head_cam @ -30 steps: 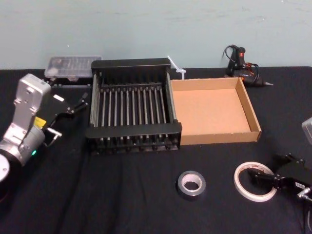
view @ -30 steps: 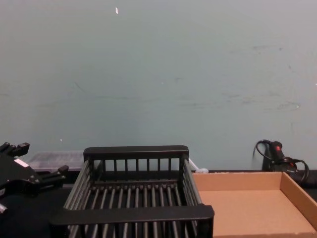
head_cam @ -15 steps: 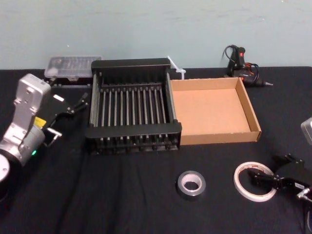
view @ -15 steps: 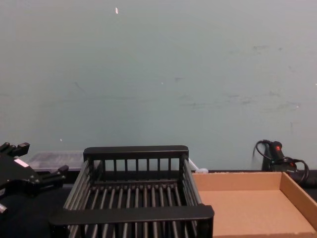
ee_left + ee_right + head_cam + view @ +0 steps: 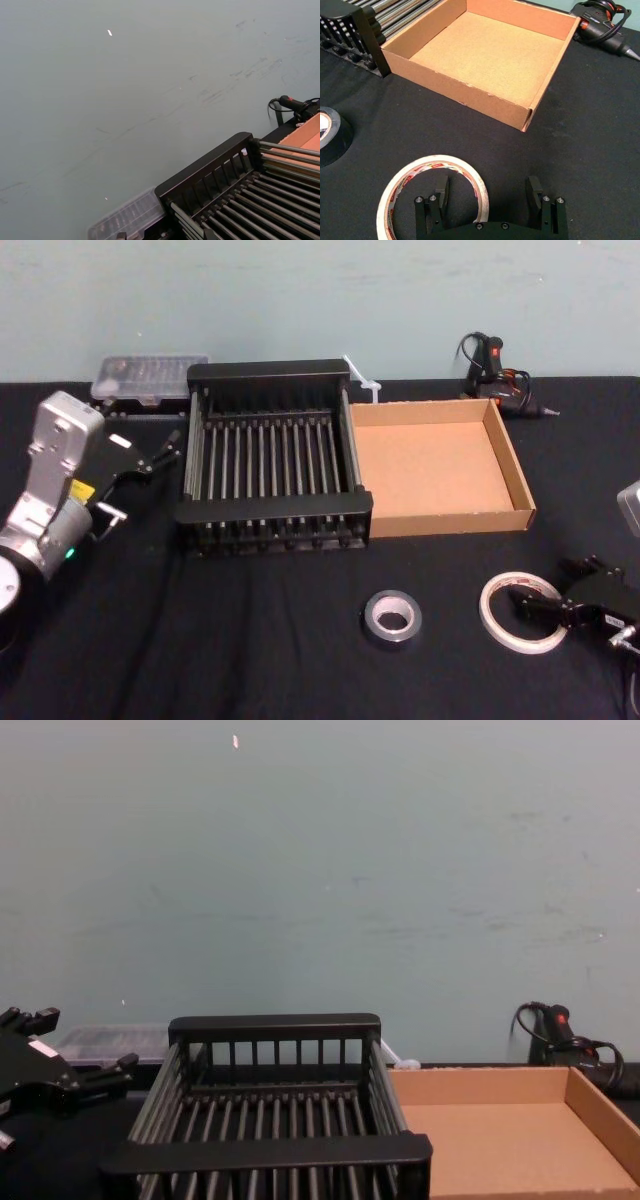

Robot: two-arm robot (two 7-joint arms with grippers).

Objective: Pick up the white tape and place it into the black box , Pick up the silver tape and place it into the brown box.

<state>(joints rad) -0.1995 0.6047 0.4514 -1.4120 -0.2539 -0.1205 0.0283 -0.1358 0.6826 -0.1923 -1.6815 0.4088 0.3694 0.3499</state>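
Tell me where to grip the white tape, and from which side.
The white tape lies flat on the table, so pinch its thin wall from above on the right side: one finger in the hole, one outside. The open right gripper straddles it there. The left gripper sits parked by the crate.

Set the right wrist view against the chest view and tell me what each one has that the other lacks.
Right wrist view: the white tape, the silver tape and the right gripper, open, one finger inside the white ring. Chest view: the left gripper, parked left of the black crate, and a clear case beyond it. Shared: the black crate, the cardboard tray, the glue gun.
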